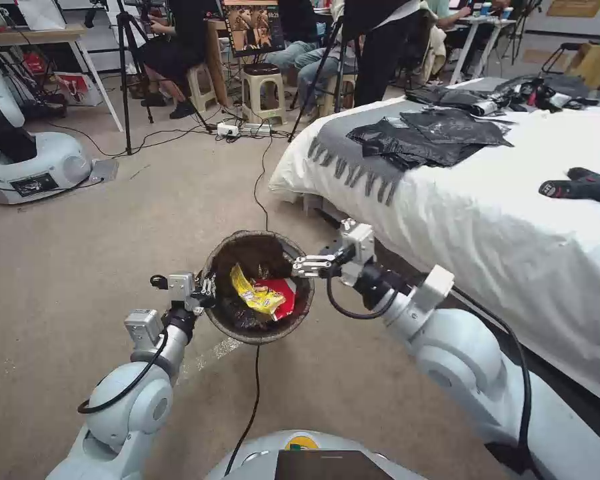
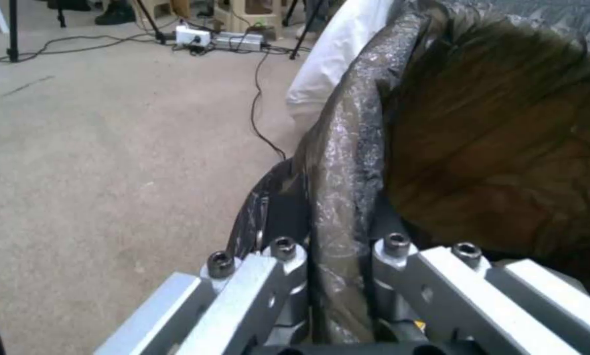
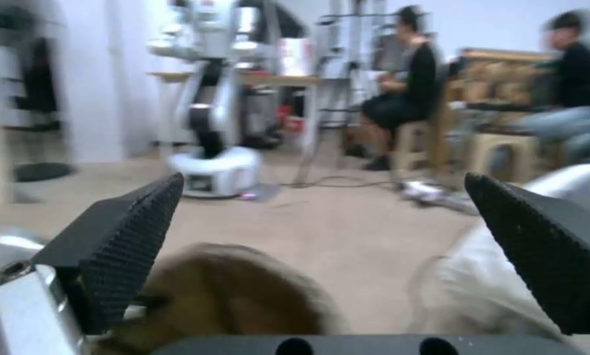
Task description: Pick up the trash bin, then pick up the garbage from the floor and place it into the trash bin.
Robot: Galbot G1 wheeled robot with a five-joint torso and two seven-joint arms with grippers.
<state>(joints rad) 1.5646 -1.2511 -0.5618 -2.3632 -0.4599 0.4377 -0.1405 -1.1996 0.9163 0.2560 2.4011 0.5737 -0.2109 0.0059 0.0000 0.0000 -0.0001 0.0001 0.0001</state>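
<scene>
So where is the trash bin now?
In the head view the bin hangs above the carpet, centre-left, left gripper clamped on its rim, open right gripper at the opposite rim, bed to the right.

Both our arms reach forward and inward. Our left gripper (image 1: 210,291) sits at 9 o'clock on the trash bin (image 1: 259,333), clamped on its bag-lined rim (image 2: 344,207), one finger each side. Our right gripper (image 1: 299,265) sits at 2 o'clock over the rim, its pads (image 3: 134,231) spread wide.

Robot lab: tripods (image 1: 125,73), another robot (image 1: 20,147).
</scene>
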